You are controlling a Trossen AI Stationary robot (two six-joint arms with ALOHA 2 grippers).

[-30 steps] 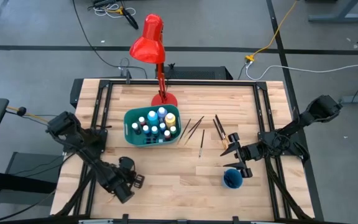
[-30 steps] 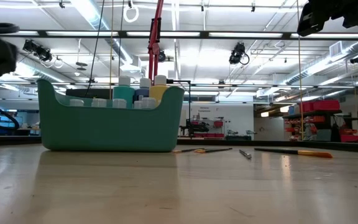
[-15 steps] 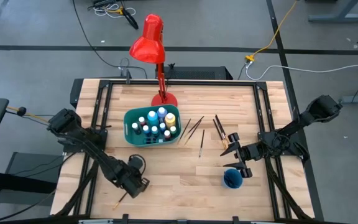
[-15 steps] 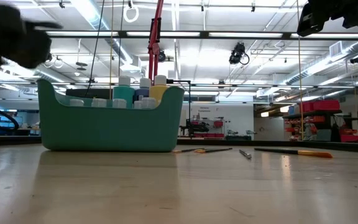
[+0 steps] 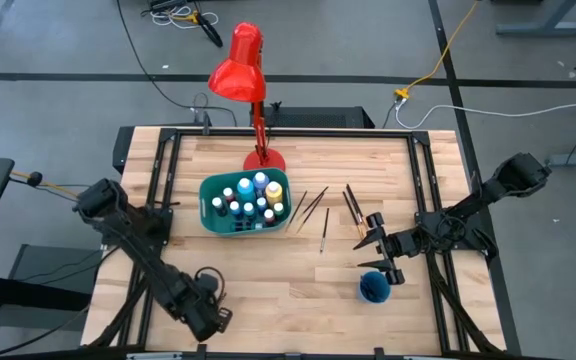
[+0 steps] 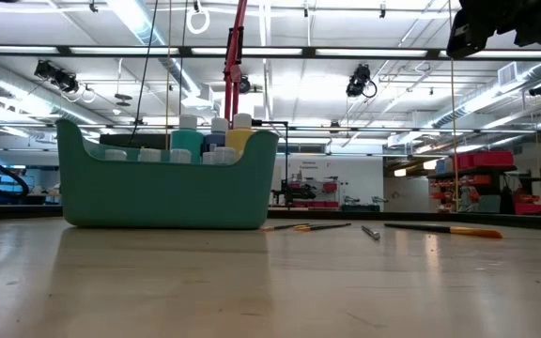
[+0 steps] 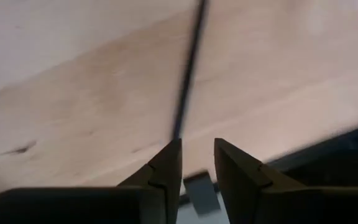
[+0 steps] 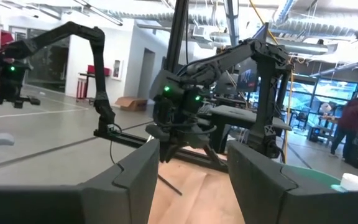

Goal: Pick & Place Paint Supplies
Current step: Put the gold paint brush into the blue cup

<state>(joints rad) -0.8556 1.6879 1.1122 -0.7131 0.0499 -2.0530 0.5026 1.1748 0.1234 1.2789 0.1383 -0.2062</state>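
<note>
Since half a second ago the left gripper (image 5: 204, 312) has drawn back toward the table's near left corner, away from the middle of the boards, and in the low view the dark blur it made at upper left is gone; the right arm has not moved. In the left wrist view its fingers (image 7: 169, 165) stand a narrow gap apart, and a thin dark paintbrush (image 7: 188, 68) runs out over the wood from just beyond their tips; whether they touch its end I cannot tell. The right gripper (image 5: 376, 255) hovers with its jaws wide and nothing between them, just beside the round blue cup (image 5: 374, 287).

Farther out, the paint bottles (image 5: 248, 198) stand packed with white caps up inside the teal bin (image 5: 208, 219), near the red desk lamp (image 5: 239, 66). Several more brushes (image 5: 315, 208) lie flat on the table (image 5: 288, 285) between bin and right gripper, one with a yellow handle (image 6: 472, 231) in the low view. No writing or label can be read on the bottles, the bin or the cup.
</note>
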